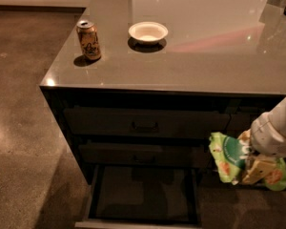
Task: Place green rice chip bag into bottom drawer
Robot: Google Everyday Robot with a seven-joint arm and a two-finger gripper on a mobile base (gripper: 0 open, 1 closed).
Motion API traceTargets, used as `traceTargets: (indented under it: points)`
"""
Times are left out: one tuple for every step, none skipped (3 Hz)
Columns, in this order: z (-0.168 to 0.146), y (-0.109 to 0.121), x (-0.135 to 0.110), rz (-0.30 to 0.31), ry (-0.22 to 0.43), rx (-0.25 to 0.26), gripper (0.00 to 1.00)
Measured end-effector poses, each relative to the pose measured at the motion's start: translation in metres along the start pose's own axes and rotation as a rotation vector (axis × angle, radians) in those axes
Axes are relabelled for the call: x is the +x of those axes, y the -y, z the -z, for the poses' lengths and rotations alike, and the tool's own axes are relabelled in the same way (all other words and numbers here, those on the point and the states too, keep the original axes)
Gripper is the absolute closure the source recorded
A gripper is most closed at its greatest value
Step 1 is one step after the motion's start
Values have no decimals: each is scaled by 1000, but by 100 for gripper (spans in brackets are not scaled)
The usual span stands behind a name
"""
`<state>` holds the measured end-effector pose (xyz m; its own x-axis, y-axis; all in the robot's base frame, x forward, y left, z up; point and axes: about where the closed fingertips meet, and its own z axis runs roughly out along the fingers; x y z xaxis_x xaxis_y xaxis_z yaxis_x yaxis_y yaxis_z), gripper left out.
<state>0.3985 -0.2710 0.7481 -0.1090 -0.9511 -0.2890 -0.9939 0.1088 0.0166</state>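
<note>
1. Green and crinkled, the green rice chip bag (231, 157) hangs in the air in front of the cabinet's right column. It is to the right of the open bottom drawer (143, 194) and a little above it, not yet over the tray.
2. The tool (253, 168) sits at the lower right, at the end of the white arm (276, 130), and is clamped on the bag's right side. The bag's left part droops free.
3. The step in hand looks like the carry across to the drawer. To do it well:
   - Take the bag left until all of it, drooping edge included, is past the drawer's right wall and over the dark tray.
   - Keep it out from the shut drawer fronts (144, 124) above.
   - Go down close to the tray floor before letting go. A light, floppy bag released high or off-centre may catch on the rim.
4. Counted:
   - one bag
   - one gold can (88, 40) and one white bowl (148, 32), well apart from the bag on the surface (214, 56)
   - three drawers in the left stack, two shut and one open
</note>
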Motion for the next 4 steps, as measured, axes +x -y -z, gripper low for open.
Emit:
traceTargets:
  points:
    - [-70,2,-1,-7,155,-100,100]
    - [-136,-4,-13,5,353,-159,100]
    - [-152,-7,-14,8,383,-183,100]
    - [-151,-7,-14,8,382,-182,100]
